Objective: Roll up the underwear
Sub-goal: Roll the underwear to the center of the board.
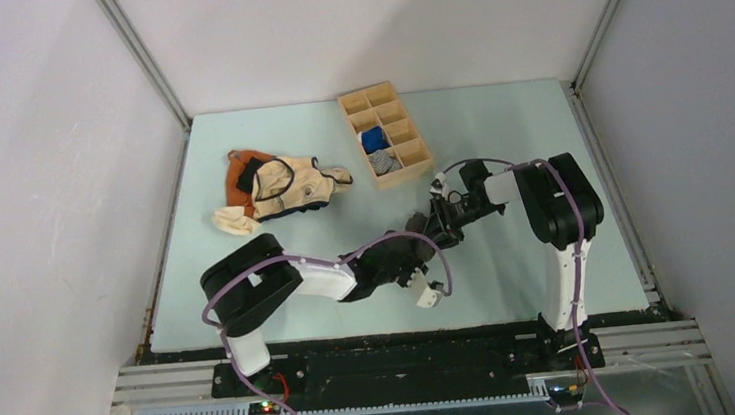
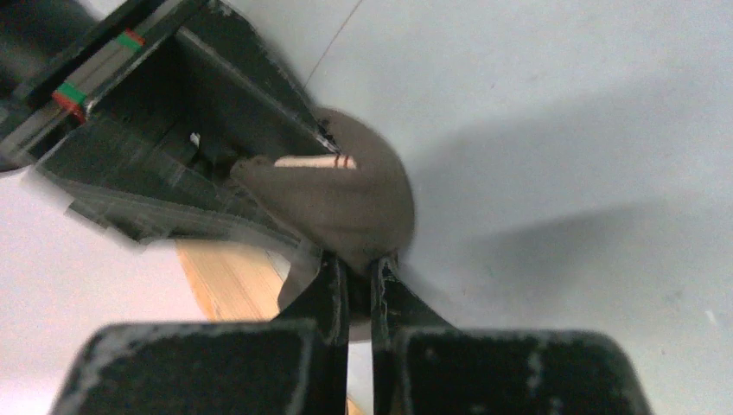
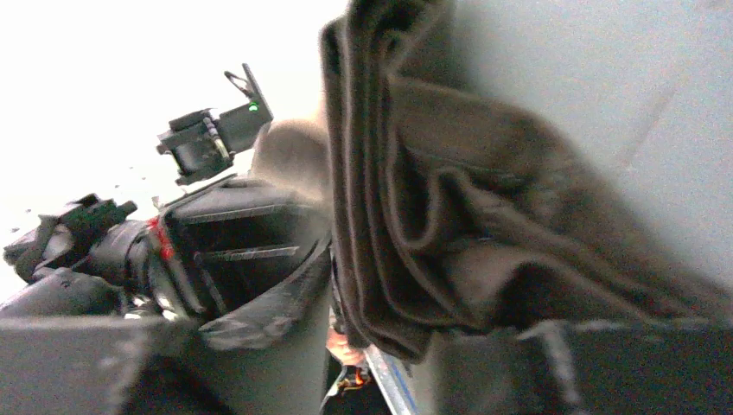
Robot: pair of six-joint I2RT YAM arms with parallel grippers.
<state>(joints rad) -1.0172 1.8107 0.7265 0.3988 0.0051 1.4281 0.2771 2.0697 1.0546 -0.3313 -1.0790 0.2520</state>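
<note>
The underwear (image 2: 346, 203) is a bunched dark olive-brown bundle with a pale strip of waistband showing. It is held by my left gripper only. My left gripper (image 2: 359, 264) is shut on its lower edge, and the fabric bulges out above the fingertips. My right gripper (image 3: 406, 337) is opening beside the folded layers of the underwear (image 3: 449, 216) on the other side. In the top view the two grippers meet just right of the table's centre, left (image 1: 425, 241) and right (image 1: 447, 211), and the bundle is almost hidden between them.
A wooden compartment box (image 1: 406, 124) stands at the back centre, holding a blue roll (image 1: 374, 140) and a grey roll (image 1: 387, 163). A cream-and-orange garment with black trim (image 1: 281, 185) lies at the back left. White walls enclose the table on three sides.
</note>
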